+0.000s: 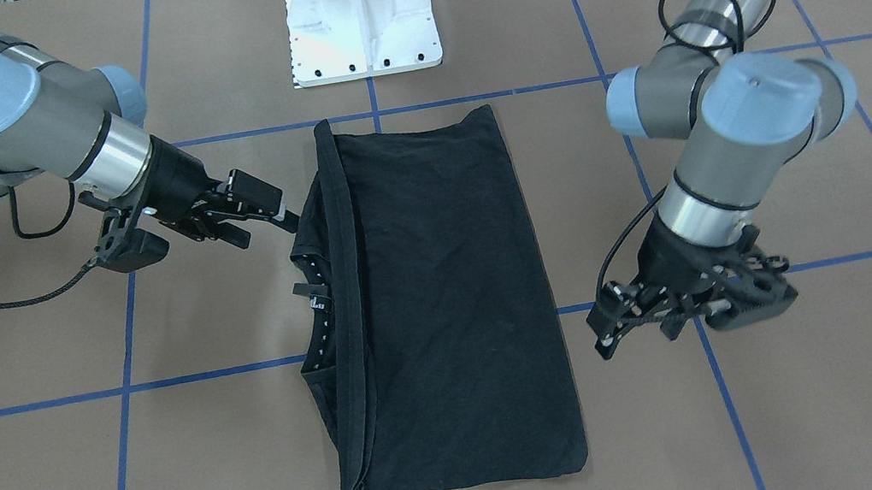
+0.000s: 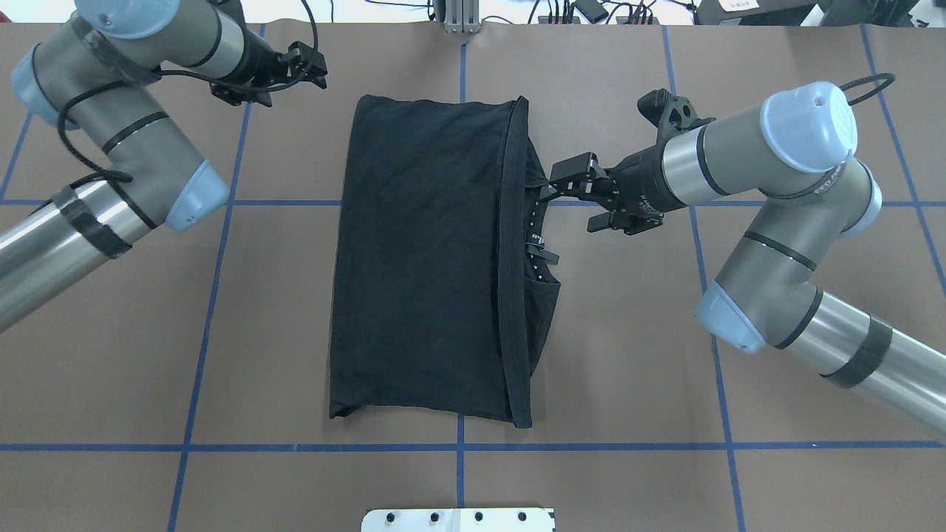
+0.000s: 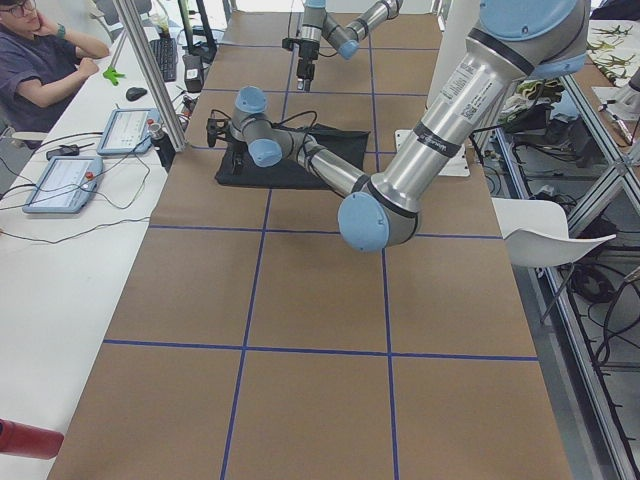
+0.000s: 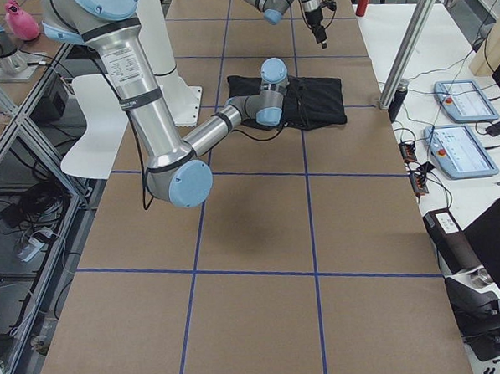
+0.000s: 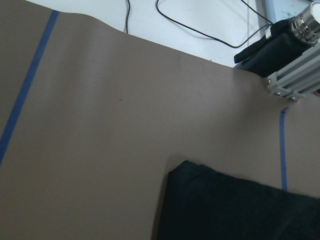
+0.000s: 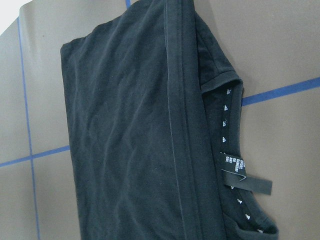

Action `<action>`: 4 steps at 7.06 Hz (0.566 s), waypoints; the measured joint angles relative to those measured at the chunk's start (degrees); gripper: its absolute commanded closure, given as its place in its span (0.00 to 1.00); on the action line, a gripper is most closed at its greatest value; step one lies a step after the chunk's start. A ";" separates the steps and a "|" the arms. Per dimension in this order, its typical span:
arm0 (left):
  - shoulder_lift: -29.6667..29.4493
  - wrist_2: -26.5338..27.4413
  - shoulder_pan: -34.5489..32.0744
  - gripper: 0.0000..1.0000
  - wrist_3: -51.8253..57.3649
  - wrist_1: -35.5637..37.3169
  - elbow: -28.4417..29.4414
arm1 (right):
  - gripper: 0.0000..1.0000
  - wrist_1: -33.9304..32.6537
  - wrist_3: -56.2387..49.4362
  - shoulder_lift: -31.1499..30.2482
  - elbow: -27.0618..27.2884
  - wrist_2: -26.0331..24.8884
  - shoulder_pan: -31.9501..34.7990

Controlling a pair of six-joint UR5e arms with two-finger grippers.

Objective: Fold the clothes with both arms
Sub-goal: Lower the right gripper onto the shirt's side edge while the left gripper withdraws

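Note:
The black T-shirt (image 1: 444, 296) (image 2: 421, 258) lies folded into a long rectangle on the brown table, plain side up. Its collar and neck label (image 6: 245, 182) stick out along the edge on my right side. My right gripper (image 2: 565, 199) (image 1: 268, 218) stands open just beside that collar edge, hovering well above the cloth. My left gripper (image 2: 316, 68) (image 1: 606, 328) hovers open and empty off the shirt's far left corner, a little apart from it. The left wrist view shows that corner of the shirt (image 5: 240, 210) and bare table.
The white pedestal base (image 1: 361, 23) stands at the robot's side of the shirt. Blue tape lines (image 2: 458, 447) grid the brown table. A seated person (image 3: 40, 70) and control tablets (image 4: 462, 151) are at a side table beyond the far edge. A white chair (image 3: 550, 230) stands behind the robot.

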 measured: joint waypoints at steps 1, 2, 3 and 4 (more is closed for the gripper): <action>4.50 -0.03 0.02 0.00 1.77 2.21 -5.71 | 0.00 -8.23 -5.92 0.00 3.50 -3.78 -2.30; 9.26 -0.03 0.07 0.00 4.08 3.13 -10.51 | 0.00 -19.99 -11.20 0.37 8.32 -10.18 -6.77; 12.70 -0.04 0.08 0.00 6.02 3.43 -13.67 | 0.00 -30.03 -14.48 1.46 11.42 -17.13 -12.20; 14.94 -0.06 0.08 0.00 7.20 3.54 -15.75 | 0.00 -38.42 -17.02 3.54 12.65 -23.73 -17.97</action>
